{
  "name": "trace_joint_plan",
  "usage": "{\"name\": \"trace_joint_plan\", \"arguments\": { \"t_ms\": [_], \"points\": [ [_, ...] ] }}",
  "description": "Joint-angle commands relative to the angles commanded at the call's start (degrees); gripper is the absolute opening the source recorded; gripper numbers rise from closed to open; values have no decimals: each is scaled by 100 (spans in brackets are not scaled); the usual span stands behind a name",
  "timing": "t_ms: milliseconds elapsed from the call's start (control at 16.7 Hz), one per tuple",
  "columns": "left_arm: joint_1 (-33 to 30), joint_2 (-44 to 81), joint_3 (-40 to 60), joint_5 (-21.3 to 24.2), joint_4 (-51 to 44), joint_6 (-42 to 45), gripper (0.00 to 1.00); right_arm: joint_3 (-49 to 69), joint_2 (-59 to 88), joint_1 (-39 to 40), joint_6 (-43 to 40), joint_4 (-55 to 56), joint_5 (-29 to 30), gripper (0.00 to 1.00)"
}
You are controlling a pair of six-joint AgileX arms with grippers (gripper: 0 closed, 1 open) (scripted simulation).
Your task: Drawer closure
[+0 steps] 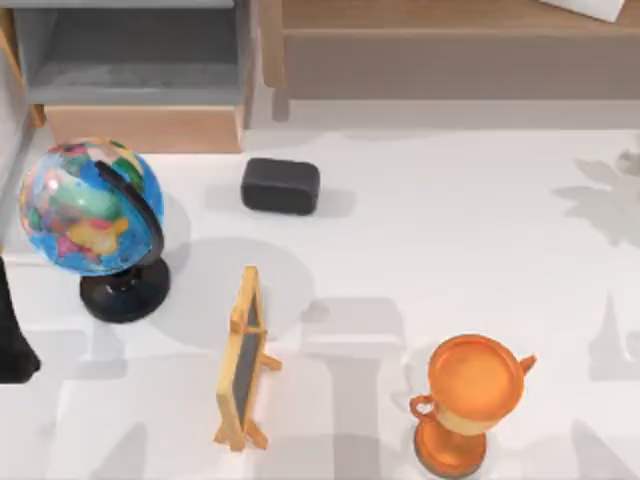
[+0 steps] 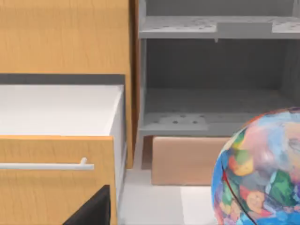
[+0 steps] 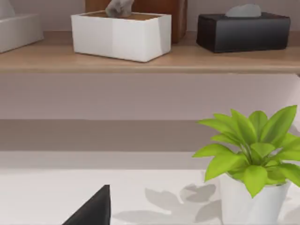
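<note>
The drawer sits at the table's back left. It is a wide box with white inner walls and an orange-wood front panel. The left wrist view faces a tan panel below grey boards. A dark part of my left gripper pokes in at the table's left edge, in front of the globe and well short of the grey shelf unit. It also appears as a dark wedge low in the left wrist view. My right gripper is a similar dark wedge in its own wrist view, facing a wall shelf.
A globe on a black stand stands just in front of the grey shelf unit. Nearby are a black block, a small easel blackboard and an orange trophy. The pulled-out orange-wood drawer with a white handle lies left of the grey unit. A potted plant stands by my right arm.
</note>
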Motion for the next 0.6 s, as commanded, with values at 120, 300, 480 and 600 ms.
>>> {"name": "trace_joint_plan", "arguments": {
  "t_ms": [120,300,480,600],
  "points": [
    [-4,9,6,-5,7,1,100,0,0,0,0,0,0,100],
    [-166,381,235,-190,280,20,100,0,0,0,0,0,0,100],
    [-520,1286,697,-551,830,40,100,0,0,0,0,0,0,100],
    [-835,2123,1089,-850,1298,45,100,0,0,0,0,0,0,100]
  ]
}}
